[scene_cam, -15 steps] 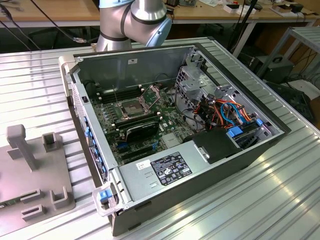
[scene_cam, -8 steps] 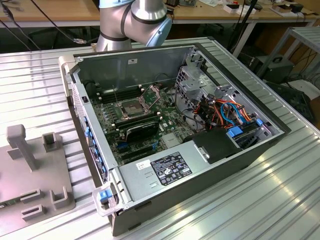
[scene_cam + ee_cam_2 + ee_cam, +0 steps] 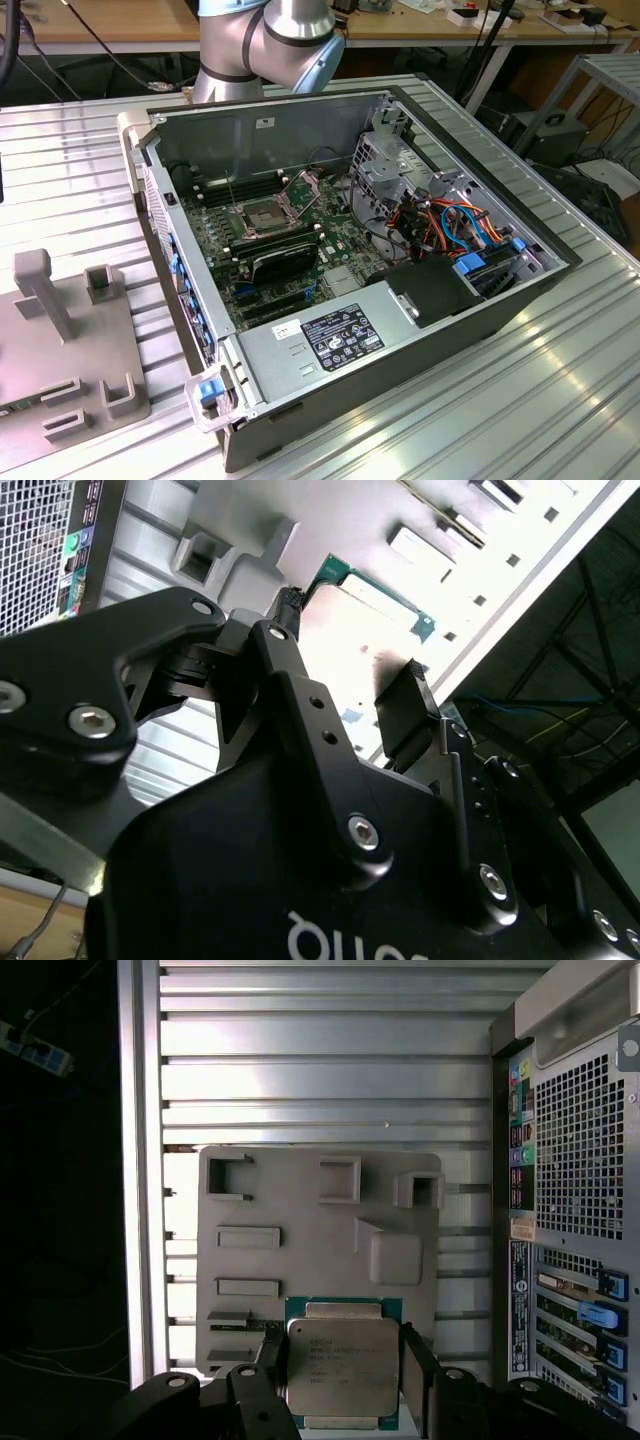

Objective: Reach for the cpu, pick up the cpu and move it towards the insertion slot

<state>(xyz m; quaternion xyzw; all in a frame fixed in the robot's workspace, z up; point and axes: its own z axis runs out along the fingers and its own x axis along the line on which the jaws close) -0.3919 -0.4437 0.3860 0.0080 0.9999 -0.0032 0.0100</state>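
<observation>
1. From my remote station, I see one cpu [image 3: 343,1368] held in the gripper, metal lid up, above the grey fixture plate [image 3: 300,1260]; it appears at the plate's edge farthest from the three raised brackets. It is near-square, its slightly longer sides running along the gripper's fingers.
2. The gripper [image 3: 343,1380] straddles the cpu, one dark finger [image 3: 270,1360] on each of two opposite sides. They press the chip.
3. In the exterior view I count one open computer case [image 3: 400,330] beside the fixture plate, and one insertion slot [image 3: 262,215] inside it, its metal flap raised.
4. In the second wrist view, the cpu's green edge [image 3: 375,590] shows past the fingers.
</observation>
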